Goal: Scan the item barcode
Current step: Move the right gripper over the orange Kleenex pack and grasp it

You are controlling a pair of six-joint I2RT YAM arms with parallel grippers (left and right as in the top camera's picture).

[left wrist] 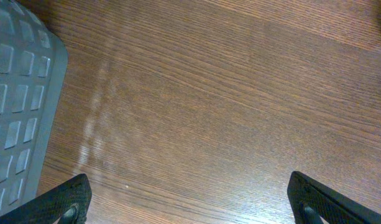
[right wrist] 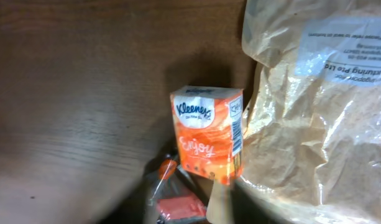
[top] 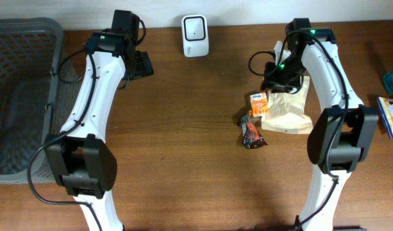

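Overhead view, showing the small orange Kleenex tissue pack (top: 259, 102) flat on the brown wooden table (top: 183, 128), against a crinkled tan paper bag (top: 289, 106). The right gripper (top: 277, 83) above it is partly open; left gripper (left wrist: 190, 202) spread wide, empty. Risks snagging the bag along with the pack, hiding the barcode.

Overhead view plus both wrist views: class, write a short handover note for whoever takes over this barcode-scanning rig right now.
Left hand: open, empty, over bare table beside the grey basket.
Right hand: above the items; partly open; nothing visibly held.
Items: orange Kleenex pack, paper pouch and dark wrapper sit together on the table; white scanner at the far edge.
Done: no item lifted yet.
Left: grasp an item, present its barcode to the scanner.
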